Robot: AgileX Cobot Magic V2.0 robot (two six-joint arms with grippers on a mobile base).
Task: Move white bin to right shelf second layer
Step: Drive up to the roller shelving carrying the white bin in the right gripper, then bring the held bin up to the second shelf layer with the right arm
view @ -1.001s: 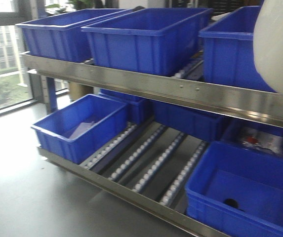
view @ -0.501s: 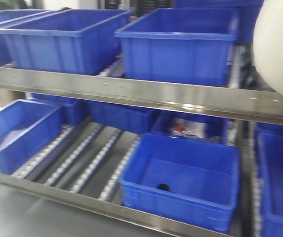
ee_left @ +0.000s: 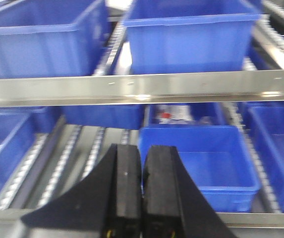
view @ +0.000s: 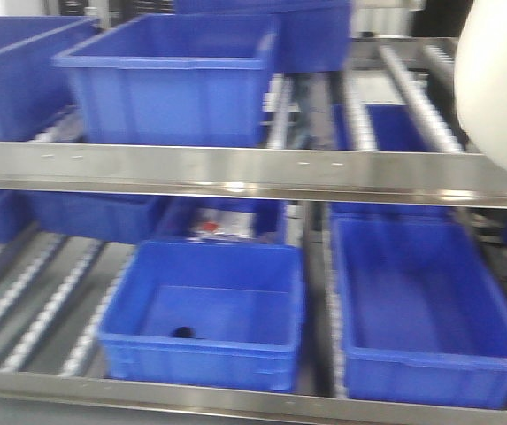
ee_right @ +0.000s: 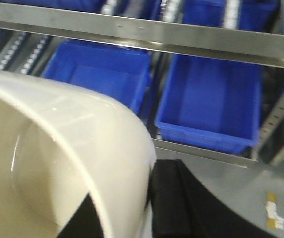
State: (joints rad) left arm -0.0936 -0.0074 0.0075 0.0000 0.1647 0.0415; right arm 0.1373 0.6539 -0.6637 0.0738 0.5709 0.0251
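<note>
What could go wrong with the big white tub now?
1. The right pincer grips the white bin only by its rim, so it might slip or tilt.
2. Blue crates sit close by; the bin could bump one, or the steel front lip, before reaching the bare rollers.

Left gripper [ee_left: 142, 151] sits at 6 o'clock in its wrist view, its two black fingers [ee_left: 124, 173] pressed together with nothing between them, tips aimed toward 12. Right gripper [ee_right: 132, 198], at 6 o'clock in its own view, pinches the bin [ee_right: 57, 134] wall, one finger outside and one inside.
</note>
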